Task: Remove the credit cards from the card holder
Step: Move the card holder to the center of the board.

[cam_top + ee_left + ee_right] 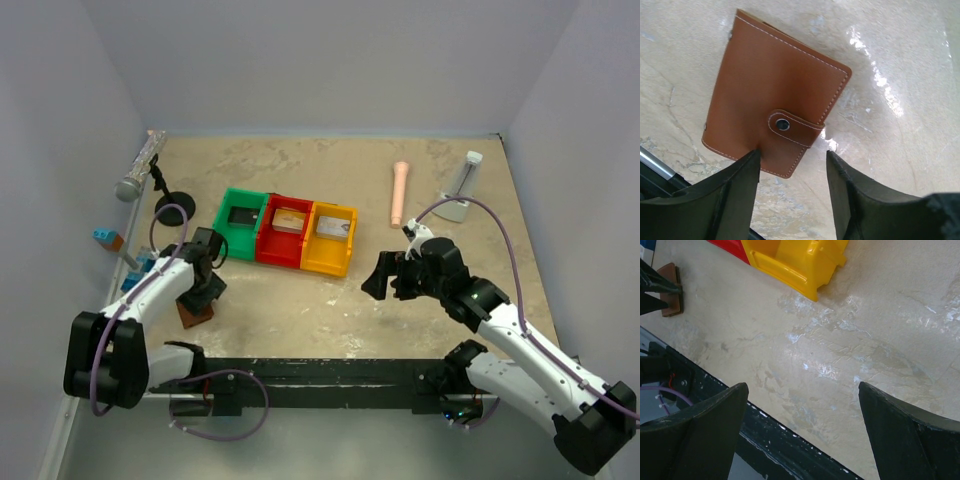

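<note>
The brown card holder (775, 100) lies shut on the table, its snap strap (795, 127) fastened, so whatever it holds is hidden. My left gripper (792, 165) hovers over its near edge, open, with the holder's near corner lying between the fingertips. From above, the holder (193, 316) peeks out under the left gripper (205, 290). A pale card (288, 220) lies in the red bin (270, 250) and another card (330, 227) in the yellow bin (322, 262). My right gripper (392, 278) hangs wide open over bare table (802, 400), holding nothing.
A green bin (232, 245) with a dark flat item adjoins the red one. A microphone (138, 170) and blue and orange blocks (107, 238) stand at the left wall. A peach cylinder (399, 193) and a white stand (465, 180) sit at the back right. A black rail (320, 375) lines the near edge.
</note>
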Tool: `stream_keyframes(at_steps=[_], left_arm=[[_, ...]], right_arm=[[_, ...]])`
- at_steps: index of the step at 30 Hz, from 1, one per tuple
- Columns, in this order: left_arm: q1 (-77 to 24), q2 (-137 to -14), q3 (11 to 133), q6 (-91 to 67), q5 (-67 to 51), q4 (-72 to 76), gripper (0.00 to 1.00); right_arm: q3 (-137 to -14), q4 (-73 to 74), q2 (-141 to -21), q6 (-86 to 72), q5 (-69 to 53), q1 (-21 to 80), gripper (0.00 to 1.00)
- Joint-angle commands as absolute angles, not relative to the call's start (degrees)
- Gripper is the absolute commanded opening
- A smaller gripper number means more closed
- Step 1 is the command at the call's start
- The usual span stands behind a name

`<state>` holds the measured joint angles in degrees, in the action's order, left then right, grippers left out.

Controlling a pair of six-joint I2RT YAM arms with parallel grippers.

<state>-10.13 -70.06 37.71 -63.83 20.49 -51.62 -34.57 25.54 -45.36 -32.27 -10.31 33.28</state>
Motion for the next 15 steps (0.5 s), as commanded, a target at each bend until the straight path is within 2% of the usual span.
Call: stream_keyframes(at_steps=[1,6,7,9,11,15], left_arm=[[-12.1,-69.6,37.4,-62.9,19.9,-50.1,0.57],[-12.9,-68.2,37.5,-61.9,19.7,-50.0,0.45],[-13.0,-66.7,37.6,-62.0,20.1,-50.6,0.45],[-13.0,-63.3,38.3,-62.5,22.1,-52.0,0.48],[-12.7,-61.0,40.2,-62.6,25.8,-54.5,0.55],[-7.2,-62.1,43.9,-57.8,26.0,-56.2,0.61]], right_arm=[[-34.7,24.8,-44.6,-31.8,-11.2,33.5,0.97],[-34.5,25.0,-44.2,-32.0,-11.1,33.5,0.97],[-34.5,25.2,-44.0,-32.1,-11.0,33.4,0.96],[-34.4,25.3,-43.8,-32.0,-10.9,33.4,0.96],[-34.5,25.4,-43.8,-32.0,-10.9,33.4,0.96],[-34.5,25.6,-43.3,-32.1,-11.2,33.5,0.96]])
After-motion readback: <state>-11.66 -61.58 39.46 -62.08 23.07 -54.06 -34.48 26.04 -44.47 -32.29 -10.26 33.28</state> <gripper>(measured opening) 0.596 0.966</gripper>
